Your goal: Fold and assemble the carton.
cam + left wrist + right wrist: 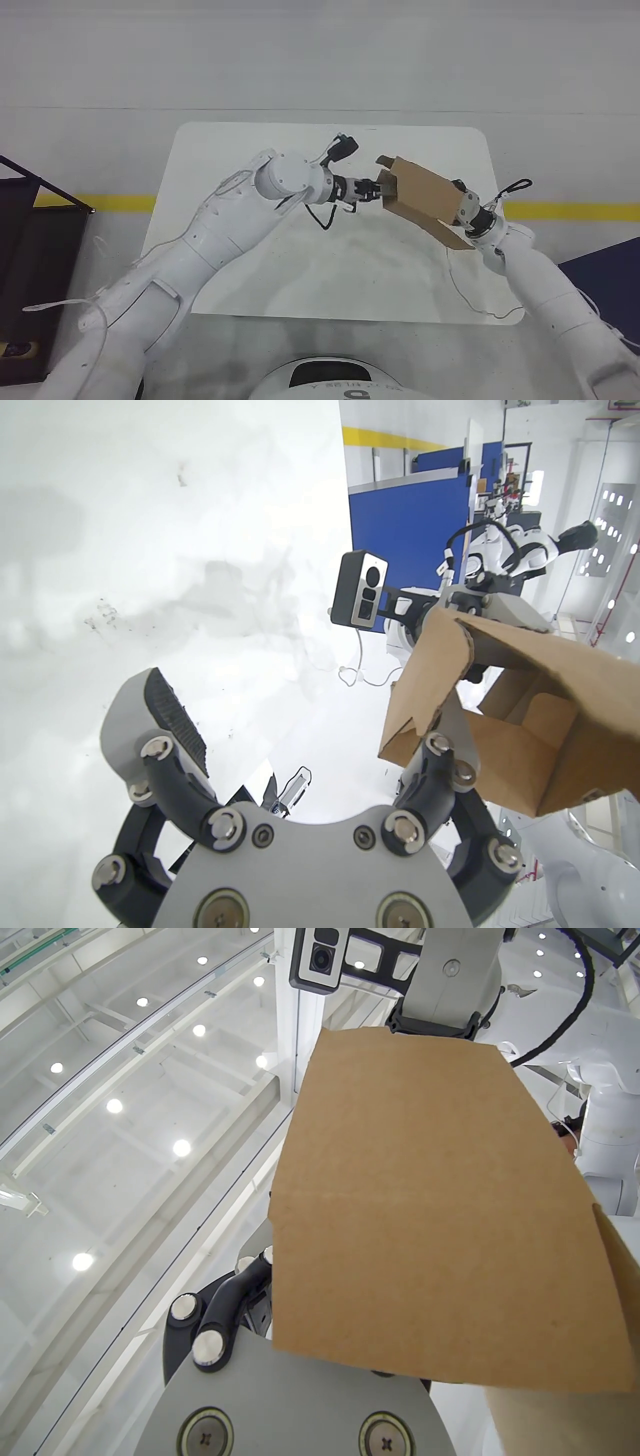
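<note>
Carton end flap sits right at one finger of the left gripper, which is spread wide and grips nothing. Right gripper clamps the carton's far end and holds it off the table, over its right half. Looks like the flap-folding step. Next move: left pushes the flap inward across the opening. Loose cable on the table could snag.
</note>
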